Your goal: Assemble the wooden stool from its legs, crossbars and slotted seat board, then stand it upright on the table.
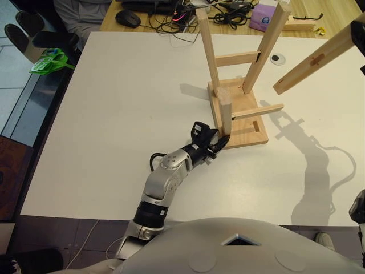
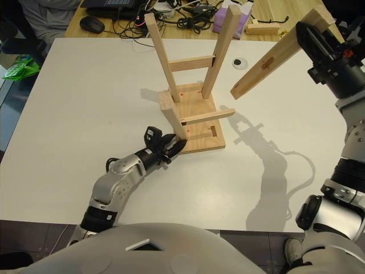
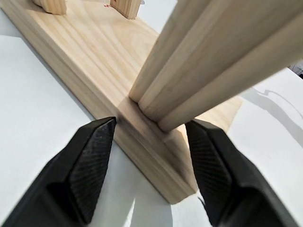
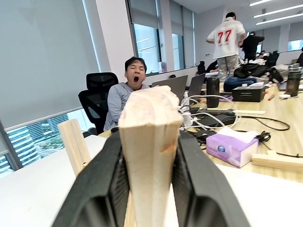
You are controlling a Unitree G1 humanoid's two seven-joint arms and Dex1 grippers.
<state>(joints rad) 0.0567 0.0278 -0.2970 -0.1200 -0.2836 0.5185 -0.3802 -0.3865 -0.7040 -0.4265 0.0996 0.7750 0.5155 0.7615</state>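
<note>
Seat board (image 1: 251, 136) lies flat on white tabletop (image 1: 114, 114), underside up, right of centre. It sits well in from the near + left edges and closer to the far edge.

Three legs stand in it. Two far legs (image 1: 208, 45) (image 1: 265, 45) lean a bit and are tied by a crossbar (image 1: 236, 58). Near leg (image 1: 226, 111) stands at the board's near-left corner. A second crossbar (image 1: 258, 111) sticks out of it to the right, its free end unsupported. Open slot (image 1: 256, 124) shows at the near-right corner.

Left gripper (image 1: 221, 141) is low on the tabletop at that near-left corner. Fingers (image 3: 90, 161) are spread apart, one each side of the board's corner, right by the near leg's base. Can't tell if the pads touch wood.

Right gripper (image 2: 311, 34) is up in the air over the right side of the tabletop, clamped on the top end of the 4th leg (image 2: 274, 60). Leg is tilted, its low end pointing toward the stool but well apart from the standing parts.

Markings: small red marks (image 2: 181, 94) on the board by the far legs, and a dark mark (image 2: 264, 64) on the 4th leg. Both too small to read.

Round grommet (image 1: 278, 59) sits in the tabletop just right of the far legs. Beyond the far edge are a wooden desk w/ cables (image 1: 171, 20), a mouse (image 1: 128, 19) and a purple tissue box (image 1: 263, 17). Green bag (image 1: 48, 60) lies off the left edge.
</note>
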